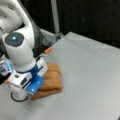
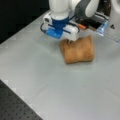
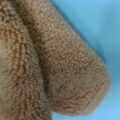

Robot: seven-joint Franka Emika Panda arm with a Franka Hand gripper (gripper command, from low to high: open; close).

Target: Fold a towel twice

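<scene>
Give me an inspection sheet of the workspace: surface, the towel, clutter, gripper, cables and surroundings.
Surface: grey table, flat.
Job's things: towel lies as a compact, layered bundle; rolled terry folds fill the wrist view.
Clutter: nothing seen.
Grippers: gripper low at the towel's edge in both front views; fingers hidden.
Cables: a black cable loops beside the gripper in both front views.
Surroundings: dark backdrop, upright post, perforated black board at a front view's bottom left.
</scene>
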